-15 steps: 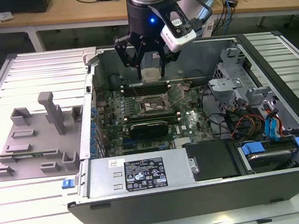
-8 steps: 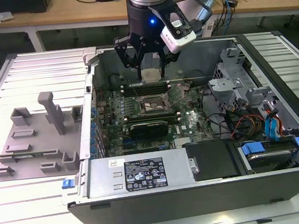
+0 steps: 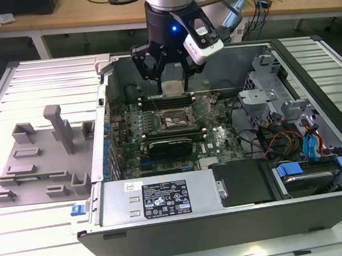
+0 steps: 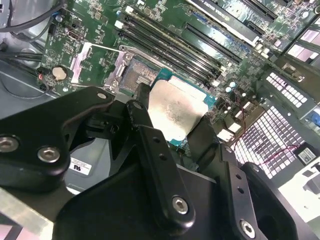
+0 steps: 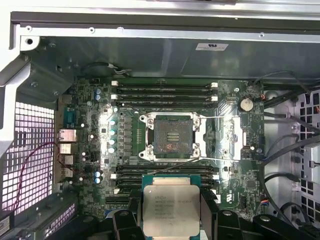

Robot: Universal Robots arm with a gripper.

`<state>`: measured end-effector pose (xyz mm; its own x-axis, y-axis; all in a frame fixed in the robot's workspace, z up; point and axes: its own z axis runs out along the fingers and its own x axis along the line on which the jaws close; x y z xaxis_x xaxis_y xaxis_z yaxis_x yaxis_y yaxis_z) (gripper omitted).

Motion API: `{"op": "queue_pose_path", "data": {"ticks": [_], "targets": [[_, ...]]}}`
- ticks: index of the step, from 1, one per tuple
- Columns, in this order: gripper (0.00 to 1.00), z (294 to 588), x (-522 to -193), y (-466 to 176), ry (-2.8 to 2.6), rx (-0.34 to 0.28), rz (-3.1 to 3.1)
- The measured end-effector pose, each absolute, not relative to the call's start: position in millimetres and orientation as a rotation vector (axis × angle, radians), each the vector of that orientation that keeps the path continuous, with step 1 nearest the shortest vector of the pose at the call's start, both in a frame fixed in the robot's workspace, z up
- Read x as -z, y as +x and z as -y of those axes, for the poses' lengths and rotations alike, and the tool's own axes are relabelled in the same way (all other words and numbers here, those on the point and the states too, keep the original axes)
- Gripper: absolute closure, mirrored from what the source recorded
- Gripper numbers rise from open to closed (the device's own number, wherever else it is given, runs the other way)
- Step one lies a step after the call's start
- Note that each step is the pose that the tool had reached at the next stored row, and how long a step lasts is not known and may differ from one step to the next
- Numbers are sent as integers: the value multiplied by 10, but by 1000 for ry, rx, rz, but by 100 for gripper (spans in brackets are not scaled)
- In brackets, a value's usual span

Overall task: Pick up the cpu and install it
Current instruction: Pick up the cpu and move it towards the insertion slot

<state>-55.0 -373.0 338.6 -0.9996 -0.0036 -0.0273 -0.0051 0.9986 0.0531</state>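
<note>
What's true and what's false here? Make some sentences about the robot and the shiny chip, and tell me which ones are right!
1. The gripper holds the cpu between its fingers. True.
2. The cpu sits in the socket. False: the socket is open and empty, and the cpu hangs in the gripper, apart from it.
3. The computer case lies open, with the green motherboard showing inside. True.
4. The grey fixture block stands inside the computer case. False: it stands outside the case, at the exterior view's left.
</note>
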Motion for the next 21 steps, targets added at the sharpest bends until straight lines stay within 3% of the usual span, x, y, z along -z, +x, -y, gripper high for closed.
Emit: {"op": "queue_pose_path", "data": {"ticks": [21], "targets": [[45, 3502, -3082, -519, -7, -83, -3113]]}}
